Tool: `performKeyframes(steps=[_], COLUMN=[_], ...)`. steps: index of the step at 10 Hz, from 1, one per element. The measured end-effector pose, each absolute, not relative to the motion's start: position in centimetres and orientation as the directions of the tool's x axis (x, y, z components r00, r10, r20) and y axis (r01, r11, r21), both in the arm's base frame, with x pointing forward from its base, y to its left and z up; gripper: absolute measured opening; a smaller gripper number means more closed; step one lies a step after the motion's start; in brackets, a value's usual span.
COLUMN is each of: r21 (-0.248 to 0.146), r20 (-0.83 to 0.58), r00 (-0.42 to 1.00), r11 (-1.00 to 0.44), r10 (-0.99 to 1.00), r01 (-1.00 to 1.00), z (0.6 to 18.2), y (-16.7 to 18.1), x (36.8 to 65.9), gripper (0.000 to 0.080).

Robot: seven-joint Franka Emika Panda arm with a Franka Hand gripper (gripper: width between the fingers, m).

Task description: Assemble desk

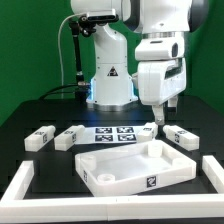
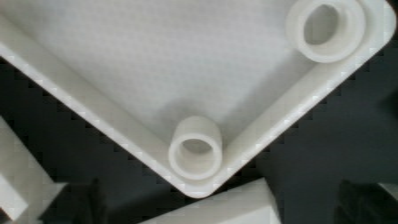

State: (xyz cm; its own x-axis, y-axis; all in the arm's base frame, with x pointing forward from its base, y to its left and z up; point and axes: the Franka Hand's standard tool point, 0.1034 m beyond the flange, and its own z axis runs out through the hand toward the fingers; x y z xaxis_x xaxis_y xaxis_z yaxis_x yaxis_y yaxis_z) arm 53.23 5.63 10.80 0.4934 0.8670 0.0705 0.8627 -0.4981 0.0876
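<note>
The white rimmed tabletop panel point(image 1: 135, 165) lies upside down on the black table at the front centre. My gripper point(image 1: 159, 120) hangs just above its far right corner, open and empty. In the wrist view the panel point(image 2: 160, 70) fills the picture, with one round leg socket point(image 2: 196, 148) at the near corner and a second socket point(image 2: 329, 30) farther off. The gripper point(image 2: 217, 205) has its dark fingers point(image 2: 71, 200) spread on either side of that corner. Short white tagged legs lie behind the panel: two on the exterior view's left point(image 1: 40, 137) point(image 1: 72, 137) and one on its right point(image 1: 181, 135).
The marker board point(image 1: 112, 133) lies flat behind the panel. Another white leg point(image 1: 146, 130) lies beside the gripper. White border strips point(image 1: 20, 185) point(image 1: 213, 175) edge the table on both sides. The robot base point(image 1: 110, 80) stands at the back.
</note>
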Motion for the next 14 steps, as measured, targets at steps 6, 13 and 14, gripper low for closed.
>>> performKeyframes(steps=[6, 13, 14], r21=[0.090, 0.150, 0.148], r20=[0.067, -0.032, -0.043], r00=[0.465, -0.156, -0.199], r11=[-0.469, 0.159, 0.203], r10=[0.883, 0.987, 0.979], r01=[0.878, 0.976, 0.968], z=[10.7, 8.5, 8.4], y=[5.4, -1.8, -1.9], x=[53.1, 49.1, 49.1], gripper=[0.0650, 0.0650, 0.0650])
